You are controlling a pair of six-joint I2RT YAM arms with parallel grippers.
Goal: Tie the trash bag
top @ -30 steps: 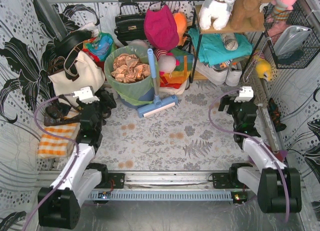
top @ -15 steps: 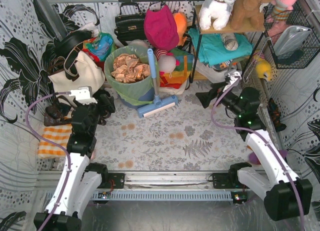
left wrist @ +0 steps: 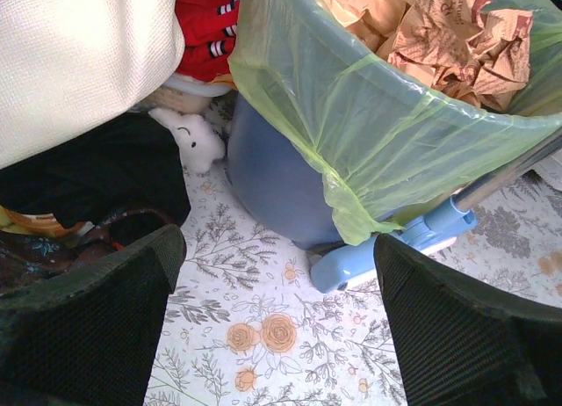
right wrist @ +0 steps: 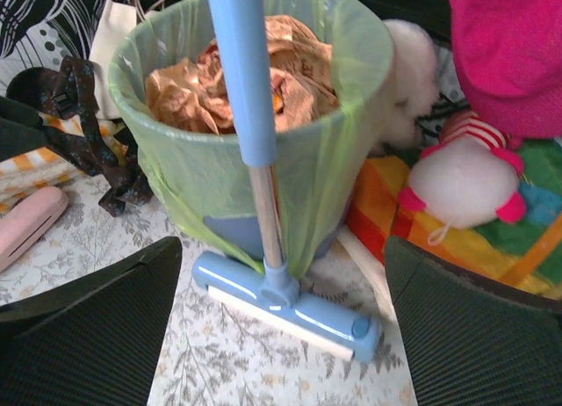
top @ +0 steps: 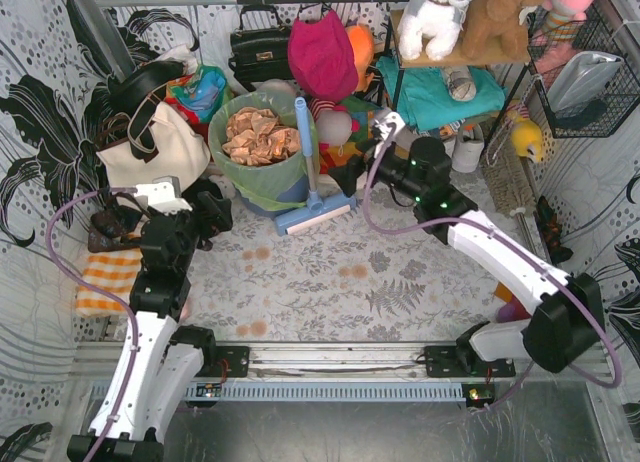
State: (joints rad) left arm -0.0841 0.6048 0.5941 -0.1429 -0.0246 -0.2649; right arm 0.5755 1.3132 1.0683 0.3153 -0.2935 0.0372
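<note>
The trash bag (top: 265, 179) is thin light-green plastic lining a round blue bin at the back, its mouth open and folded over the rim, with crumpled tan paper (top: 260, 134) inside. It shows in the left wrist view (left wrist: 369, 134) and the right wrist view (right wrist: 193, 173). My left gripper (top: 208, 210) is open and empty, low to the bag's left; its view (left wrist: 277, 248) faces the bin's base. My right gripper (top: 345, 174) is open and empty, to the bag's right; its view (right wrist: 281, 248) faces the bag's front. Neither touches the bag.
A blue floor squeegee (top: 303, 152) leans on the bag's front, head on the floor (right wrist: 285, 300). A cream tote (top: 150, 147) stands left of the bin. Plush toys (right wrist: 457, 177), a pink bag (top: 320, 52) and a shelf (top: 450, 62) crowd the right.
My right arm has swung left and forward from the right side until its gripper is beside the bin. My left arm has shifted slightly back.
</note>
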